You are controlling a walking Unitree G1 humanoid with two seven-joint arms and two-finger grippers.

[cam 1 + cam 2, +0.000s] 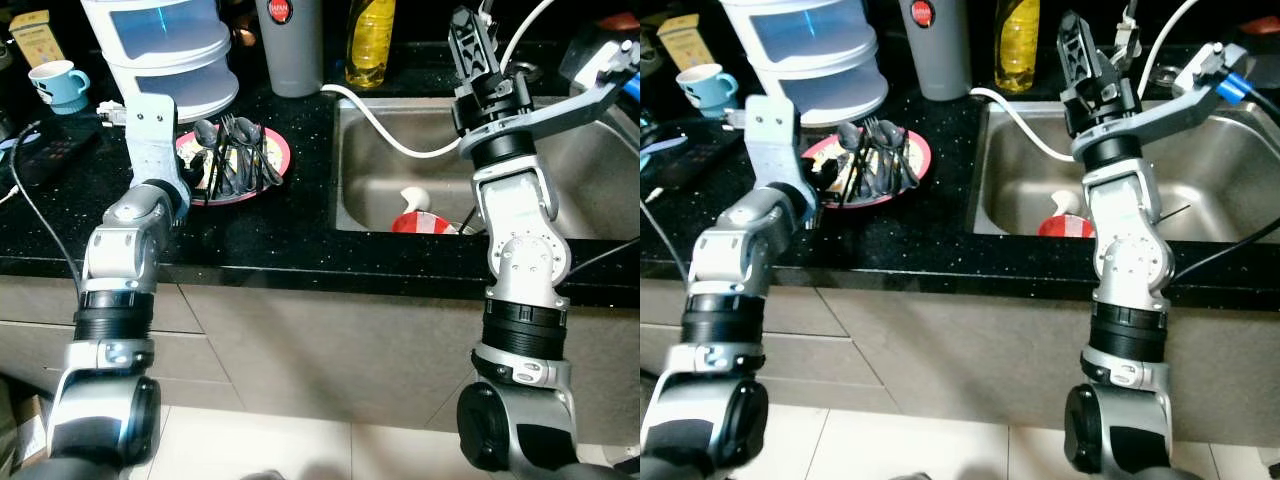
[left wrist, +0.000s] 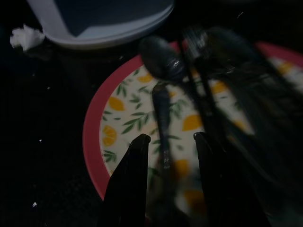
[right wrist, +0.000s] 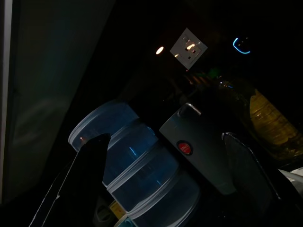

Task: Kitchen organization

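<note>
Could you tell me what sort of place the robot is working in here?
Most likely a home kitchen: a black counter with a steel sink, a plate of dark cutlery, and an oil bottle.

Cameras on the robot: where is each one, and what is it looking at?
Left eye and right eye views: on the head, looking down at the counter, both silver arms, the lemon plate of black cutlery, the sink.
Left wrist view: over that plate, left gripper open round a spoon handle.
Right wrist view: right gripper open, raised, facing stacked containers and grey flask.
</note>
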